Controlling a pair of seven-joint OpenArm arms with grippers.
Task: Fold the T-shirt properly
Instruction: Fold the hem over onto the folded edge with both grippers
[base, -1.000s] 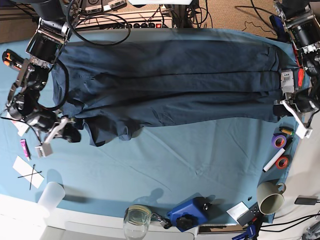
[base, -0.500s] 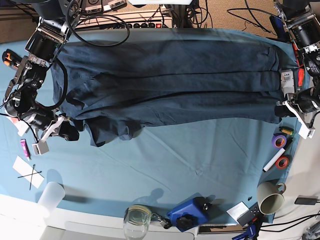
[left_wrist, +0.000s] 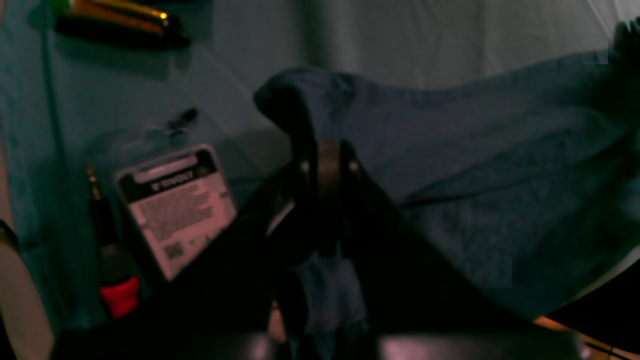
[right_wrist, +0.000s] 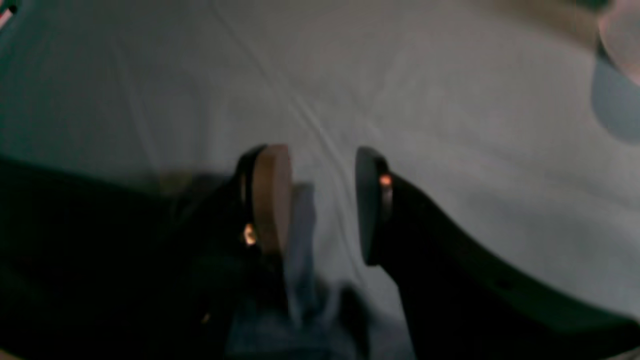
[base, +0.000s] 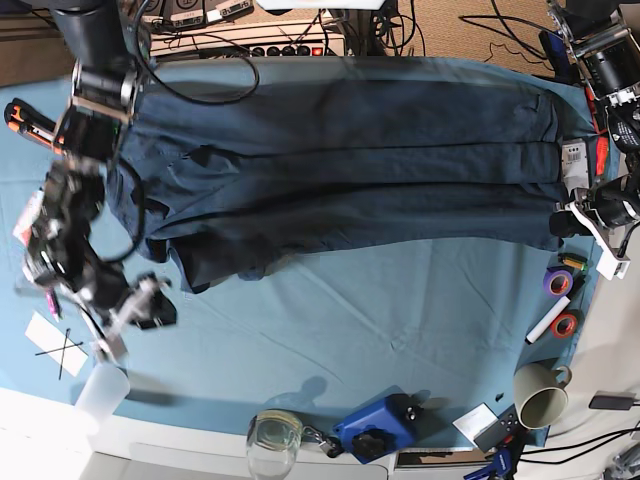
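Note:
The dark navy T-shirt (base: 340, 160) lies spread lengthwise across the far half of the teal tablecloth (base: 400, 310). My left gripper (base: 572, 218) is at the shirt's right end, shut on a fold of its edge. The left wrist view shows the closed gripper (left_wrist: 327, 160) pinching that raised fold, with the rest of the shirt (left_wrist: 475, 165) running off to the right. My right gripper (base: 155, 308) is open over bare tablecloth, below and to the left of the shirt's lower left corner and apart from it. In the right wrist view the gripper (right_wrist: 320, 200) stands open over pale cloth and holds nothing.
A white plastic cup (base: 103, 390), a glass (base: 272, 440) and a blue device (base: 375, 428) stand along the front edge. A mug (base: 540, 395), tape rolls (base: 558, 282) and a labelled box (base: 573, 160) sit at the right. A crossed paper (base: 55, 345) lies at the left.
My right gripper has moved away from the shirt's lower left edge, toward the front of the table, and is open. My left gripper stays where it was, shut on the shirt.

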